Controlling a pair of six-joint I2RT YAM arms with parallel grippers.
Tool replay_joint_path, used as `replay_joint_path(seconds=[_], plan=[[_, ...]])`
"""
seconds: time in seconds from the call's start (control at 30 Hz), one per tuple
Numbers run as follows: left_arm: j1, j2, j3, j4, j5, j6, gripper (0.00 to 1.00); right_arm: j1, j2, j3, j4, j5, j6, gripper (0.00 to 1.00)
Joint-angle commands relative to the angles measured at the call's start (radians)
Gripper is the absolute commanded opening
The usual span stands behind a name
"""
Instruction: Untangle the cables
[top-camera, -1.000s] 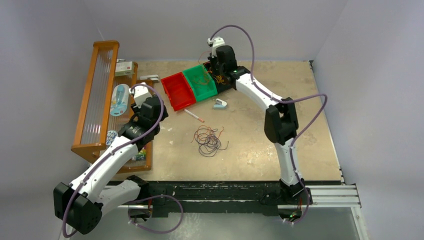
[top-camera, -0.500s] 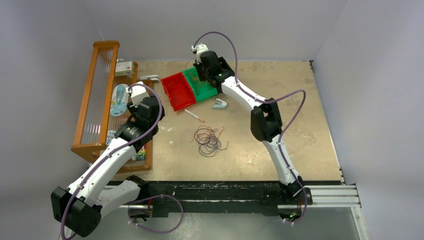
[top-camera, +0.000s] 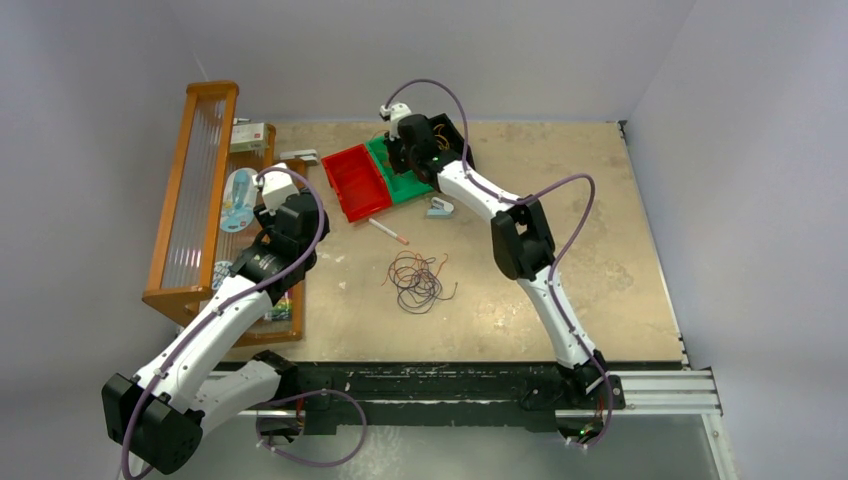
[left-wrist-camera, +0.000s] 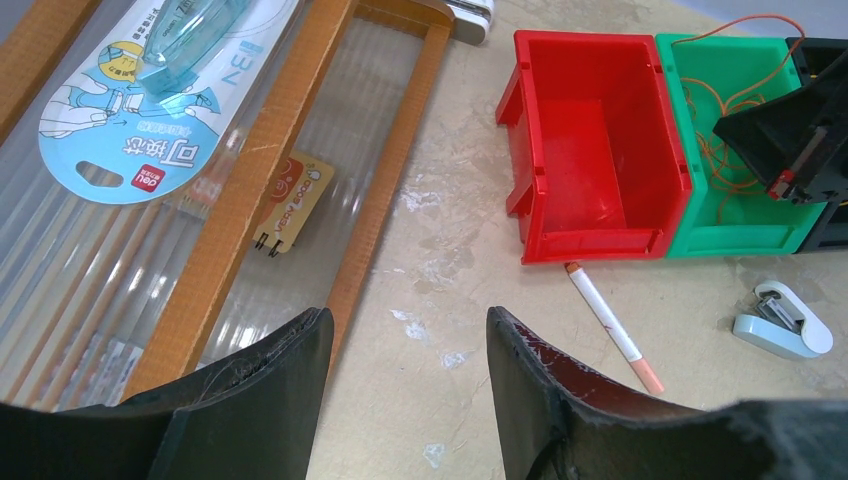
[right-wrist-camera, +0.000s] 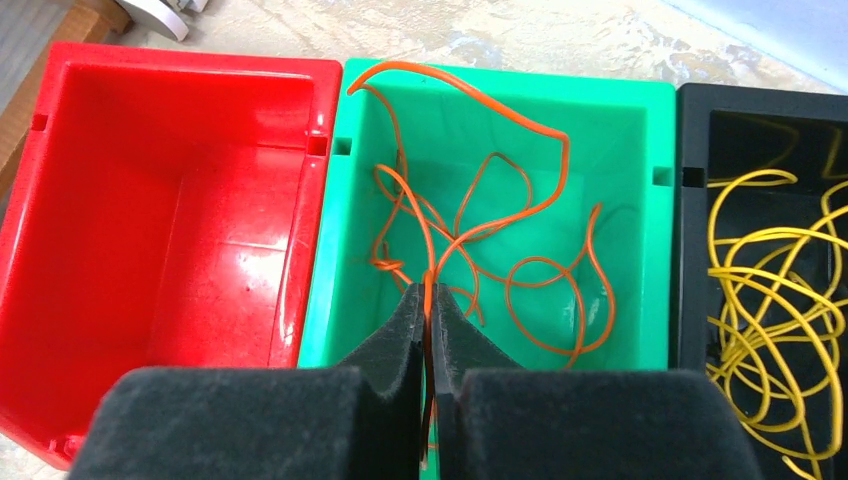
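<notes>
Above the green bin (right-wrist-camera: 640, 140), the right tool (right-wrist-camera: 428, 300) is now hanging, having swung leftward from over the black bin (right-wrist-camera: 692, 230), where it was a second ago; in the last half second it has mostly been sinking lower. The left arm has drawn back a little toward the wooden rack (top-camera: 190, 200) and is otherwise keeping its pose.

The right tool's pads are pressing together on an orange cable (right-wrist-camera: 520, 210), which is rising out of the nip, arching over the bin's far rim and looping down among the other orange loops on the bin's floor. To its left the red bin (right-wrist-camera: 190, 62) is sitting with nothing visible inside; to its right, yellow cables (right-wrist-camera: 770, 290) are coiling in the black bin.

The left tool (left-wrist-camera: 405, 330) is standing part open, gripping nothing, over the worktop (left-wrist-camera: 450, 250) beside the rack. The tangle of dark cables (top-camera: 415, 278) is lying well apart from both tools, nearer the arms' bases, beyond a pen (top-camera: 388, 232) and a stapler (top-camera: 439, 208).
</notes>
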Motion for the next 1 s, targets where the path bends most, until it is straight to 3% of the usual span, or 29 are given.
replay_joint_path(seconds=[0.0, 0.23, 0.43, 0.77, 0.97], plan=[[0.007, -0.015, 0.032, 0.013, -0.018, 0.015, 0.58, -0.003, -0.023, 0.022, 0.073, -0.014, 0.016, 0.04], [0.007, -0.007, 0.031, 0.016, -0.009, 0.014, 0.57, -0.005, -0.144, -0.13, 0.148, 0.05, 0.007, 0.36], [0.007, -0.002, 0.031, 0.022, -0.001, 0.014, 0.58, -0.007, -0.26, -0.22, 0.185, 0.092, 0.007, 0.51], [0.009, 0.009, 0.027, 0.036, 0.044, 0.023, 0.58, -0.031, -0.401, -0.327, 0.212, 0.055, 0.02, 0.52], [0.009, 0.023, 0.023, 0.06, 0.106, 0.026, 0.57, -0.056, -0.312, -0.223, 0.167, -0.103, -0.014, 0.44]])
